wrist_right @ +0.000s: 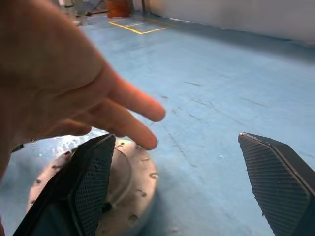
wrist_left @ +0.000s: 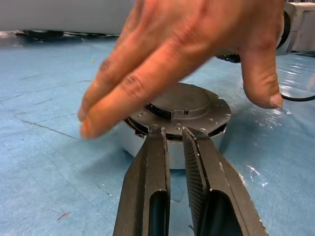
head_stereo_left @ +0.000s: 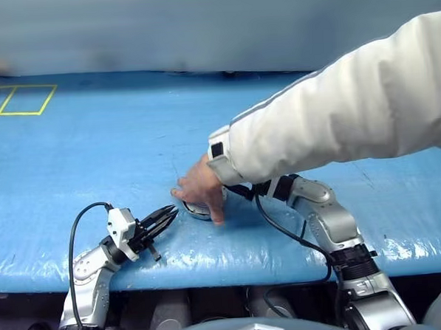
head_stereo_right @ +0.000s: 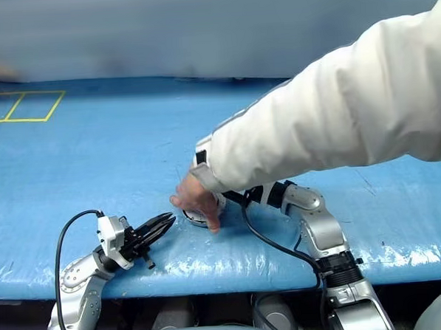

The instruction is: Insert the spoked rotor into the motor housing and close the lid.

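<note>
On the blue mat, near its front edge:
Left gripper [head_stereo_left: 166, 216]: fingers nearly closed, a thin gap between the tips, nothing held — pointed level at the motor housing from just beside it.
Right gripper [wrist_right: 182, 182]: fingers [wrist_right: 91, 184] spread wide with nothing between them; the arm reached in from the right under the person's sleeve, one finger close by the housing's edge.
Motor housing [wrist_left: 177, 129]: sat flat on the mat between the two grippers, round grey shell.
Lid [wrist_left: 184, 108]: lay closed on top of the housing, plain grey face up, with a raised centre and small holes round the rim.
Person's hand [head_stereo_left: 201, 187]: hovered over the lid, fingers spread downward — whether they touched it could not be told.
Sleeve [head_stereo_left: 336, 111]: white, came in from the upper right.
Mat [head_stereo_left: 94, 157]: blue, yellow outlined squares [head_stereo_left: 17, 100] at far left.
</note>
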